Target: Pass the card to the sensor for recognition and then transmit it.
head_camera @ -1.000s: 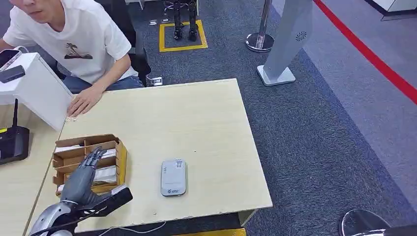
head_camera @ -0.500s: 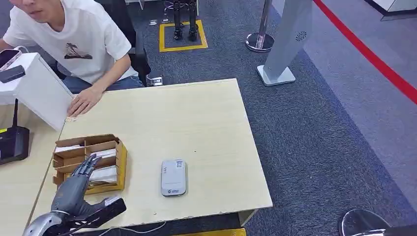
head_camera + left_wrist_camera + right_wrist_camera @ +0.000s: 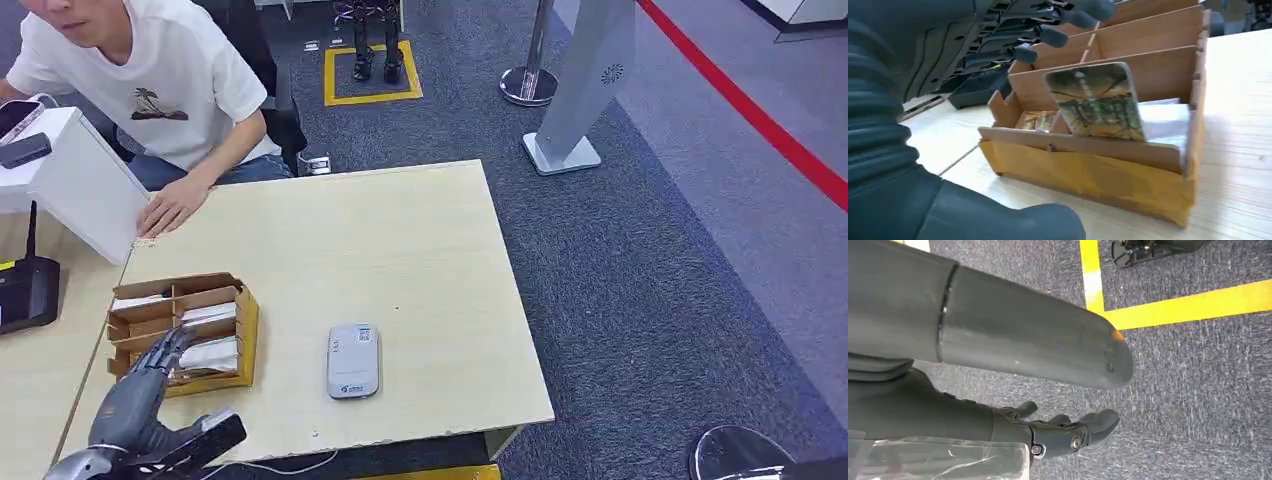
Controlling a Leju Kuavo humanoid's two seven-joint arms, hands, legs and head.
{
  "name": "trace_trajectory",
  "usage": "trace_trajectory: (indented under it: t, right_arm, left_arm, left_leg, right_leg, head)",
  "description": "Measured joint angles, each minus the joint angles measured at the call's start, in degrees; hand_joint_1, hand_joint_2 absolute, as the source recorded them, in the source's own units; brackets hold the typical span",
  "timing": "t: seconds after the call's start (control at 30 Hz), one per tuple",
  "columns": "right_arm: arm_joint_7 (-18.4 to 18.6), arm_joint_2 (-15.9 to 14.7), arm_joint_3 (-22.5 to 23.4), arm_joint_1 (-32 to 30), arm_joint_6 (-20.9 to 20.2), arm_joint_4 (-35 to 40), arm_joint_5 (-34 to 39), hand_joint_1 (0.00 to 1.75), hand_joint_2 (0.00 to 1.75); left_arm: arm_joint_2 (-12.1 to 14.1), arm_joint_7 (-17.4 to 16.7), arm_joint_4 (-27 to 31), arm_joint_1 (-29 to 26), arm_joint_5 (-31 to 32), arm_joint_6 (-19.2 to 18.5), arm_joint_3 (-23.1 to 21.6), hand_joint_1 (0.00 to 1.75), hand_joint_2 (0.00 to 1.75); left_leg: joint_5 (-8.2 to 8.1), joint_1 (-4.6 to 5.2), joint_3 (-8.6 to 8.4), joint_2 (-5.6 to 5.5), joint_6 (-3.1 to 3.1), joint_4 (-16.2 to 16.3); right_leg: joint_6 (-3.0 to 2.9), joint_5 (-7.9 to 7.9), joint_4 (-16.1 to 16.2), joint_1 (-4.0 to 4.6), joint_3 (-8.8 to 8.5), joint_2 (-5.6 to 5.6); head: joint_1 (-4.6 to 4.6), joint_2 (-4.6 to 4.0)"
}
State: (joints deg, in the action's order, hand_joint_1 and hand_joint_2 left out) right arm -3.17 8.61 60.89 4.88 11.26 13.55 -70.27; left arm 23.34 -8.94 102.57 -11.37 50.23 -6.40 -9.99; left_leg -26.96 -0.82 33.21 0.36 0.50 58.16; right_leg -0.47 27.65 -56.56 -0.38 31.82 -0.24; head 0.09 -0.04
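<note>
A brown cardboard card box (image 3: 245,330) with several slots stands at the table's near left. In the left wrist view a green and brown patterned card (image 3: 1095,102) leans upright in the nearest slot of the box (image 3: 1088,170). My left hand (image 3: 140,398) hovers over the box's near end with its fingers (image 3: 1048,35) spread above the slots, holding nothing. The grey card sensor (image 3: 352,362) lies flat on the table to the right of the box. My right hand (image 3: 1068,432) hangs over the carpet with nothing in it.
A person sits at the far left with a hand (image 3: 172,205) resting on the table (image 3: 400,250). A white box (image 3: 70,180) and a black device (image 3: 25,290) stand at the left. The table's right edge drops to carpet.
My left hand has drawn back from over the box's middle toward the near table edge. The cards, the sensor and the person have not moved.
</note>
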Motion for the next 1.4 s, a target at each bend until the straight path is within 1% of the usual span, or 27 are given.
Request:
trace_trajectory:
  t: [0.2, 0.33, 0.77, 1.23, 1.4]
  right_arm:
    - [0.0, 0.0, 0.02, 0.01, 0.0, 0.0, -0.02, 0.0, 0.0]
    - [0.0, 0.0, 0.02, 0.0, 0.0, 0.0, -0.02, 0.0, 0.0]
    - [0.04, 0.0, 0.04, 0.01, 0.0, 0.0, -0.07, 0.0, 0.0]
    - [0.04, 0.0, 0.04, 0.01, -0.02, 0.0, -0.15, 0.0, 0.0]
    - [0.04, 0.0, 0.04, 0.04, -0.09, 0.0, -0.61, 0.0, 0.0]
  left_arm:
    - [-0.33, -0.22, 0.0, -0.54, 0.0, 0.52, 2.99, 0.0, 1.75]
    - [-0.59, -0.22, 0.0, -0.64, -0.02, 0.52, 4.11, 0.0, 1.75]
    - [-1.05, -0.22, 0.0, -1.08, 0.17, 0.54, 5.68, 0.0, 1.75]
    - [-1.31, -0.2, 0.0, -1.07, 0.17, 0.54, 5.86, 0.0, 1.75]
    - [-1.9, 0.26, -0.35, 0.6, 1.16, 0.13, 5.86, 0.0, 1.75]
  left_leg:
    - [0.0, 0.0, 0.0, 0.0, 0.0, 0.0]
    - [0.0, 0.0, 0.0, 0.0, 0.0, 0.0]
    - [0.0, 0.0, 0.0, 0.0, 0.0, 0.0]
    - [0.0, 0.0, -0.01, 0.0, 0.0, 0.0]
    - [0.0, 0.0, 0.0, -0.01, 0.0, 0.0]
  right_leg:
    - [0.0, 0.0, 0.0, 0.0, 0.0, -0.01]
    - [0.0, 0.0, 0.0, 0.0, -0.01, -0.01]
    - [0.0, 0.0, 0.0, 0.0, 0.0, 0.0]
    - [0.0, 0.0, 0.0, 0.0, 0.0, 0.0]
    - [0.0, 0.0, 0.0, 0.0, 0.01, -0.02]
  head:
    - [0.02, 0.0]
    - [0.02, 0.0]
    - [0.02, 0.0]
    - [0.02, 0.0]
    - [0.02, 0.0]
